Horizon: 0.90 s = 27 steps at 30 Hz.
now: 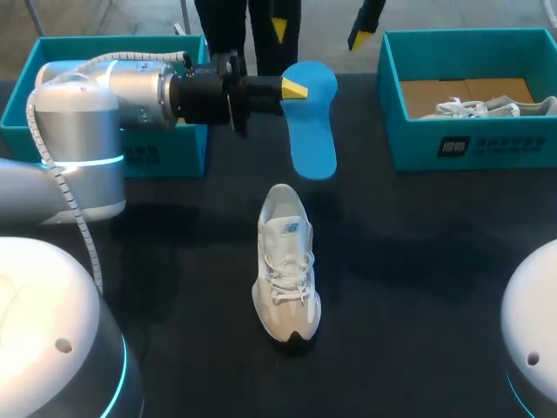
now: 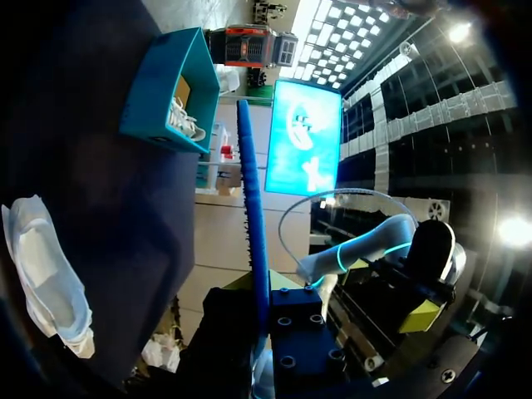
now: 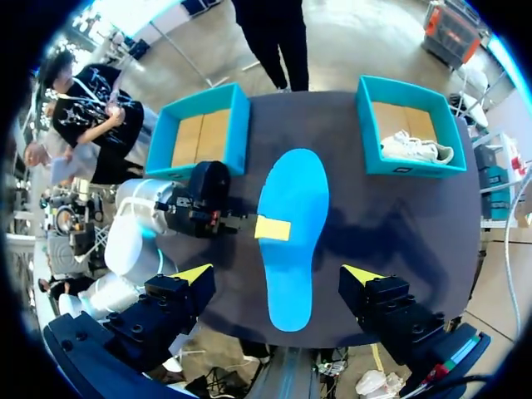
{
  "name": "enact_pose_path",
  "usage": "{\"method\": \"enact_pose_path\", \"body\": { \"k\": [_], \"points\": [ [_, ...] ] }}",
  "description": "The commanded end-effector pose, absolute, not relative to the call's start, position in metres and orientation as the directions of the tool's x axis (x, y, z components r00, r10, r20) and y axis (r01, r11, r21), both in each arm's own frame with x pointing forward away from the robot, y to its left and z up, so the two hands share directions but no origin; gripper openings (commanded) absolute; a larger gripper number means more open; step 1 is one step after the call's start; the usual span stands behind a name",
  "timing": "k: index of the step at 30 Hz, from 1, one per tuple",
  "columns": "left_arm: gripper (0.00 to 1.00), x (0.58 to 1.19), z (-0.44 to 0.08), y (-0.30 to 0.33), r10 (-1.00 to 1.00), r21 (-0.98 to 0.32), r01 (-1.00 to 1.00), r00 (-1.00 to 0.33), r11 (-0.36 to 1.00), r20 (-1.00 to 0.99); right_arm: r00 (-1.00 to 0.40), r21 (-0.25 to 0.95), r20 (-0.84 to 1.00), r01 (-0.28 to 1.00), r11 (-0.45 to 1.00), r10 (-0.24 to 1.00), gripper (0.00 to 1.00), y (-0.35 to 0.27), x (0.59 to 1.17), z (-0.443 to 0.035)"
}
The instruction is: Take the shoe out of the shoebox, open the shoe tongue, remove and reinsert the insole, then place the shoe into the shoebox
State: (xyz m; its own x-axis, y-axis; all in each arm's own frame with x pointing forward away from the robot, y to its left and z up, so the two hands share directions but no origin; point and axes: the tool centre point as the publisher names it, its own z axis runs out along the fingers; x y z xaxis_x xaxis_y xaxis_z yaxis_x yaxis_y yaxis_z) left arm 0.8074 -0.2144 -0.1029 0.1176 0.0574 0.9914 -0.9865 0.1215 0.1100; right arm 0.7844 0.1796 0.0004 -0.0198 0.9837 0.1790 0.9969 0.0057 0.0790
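Left end effector (image 1: 294, 88) is clamped on the blue insole (image 1: 313, 131), holding it flat above the tabletop (image 1: 418, 252), between the left shoebox (image 1: 52, 48) and the right shoebox (image 1: 470, 148). White shoe (image 1: 285, 261) sits upright mid-tabletop. Right end effector (image 3: 276, 274) hangs high overhead, fingers spread wide, gripping nothing.

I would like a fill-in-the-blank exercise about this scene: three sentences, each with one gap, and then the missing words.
1. The left gripper is shut on the ____ insole, held above the table.
2. The shoe standing on the table is ____ in colour.
3. The right gripper, high over the table, has its fingers ____.

Missing words: blue; white; open.
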Motion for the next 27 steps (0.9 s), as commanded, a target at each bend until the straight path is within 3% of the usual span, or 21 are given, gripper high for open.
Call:
{"method": "enact_pose_path", "body": {
  "k": [1,27],
  "points": [
    [0.00,0.806,-0.103,-0.213,0.055,0.110,-0.987,0.117,0.120,0.992,-0.024,0.080,0.104,0.997,0.015,0.994,1.00,0.185,0.786,-0.001],
    [0.00,0.806,-0.103,-0.213,0.055,0.110,-0.987,0.117,0.120,0.992,-0.055,0.052,0.124,0.997,0.049,0.991,1.00,0.176,0.788,-0.011]
  ]
}}
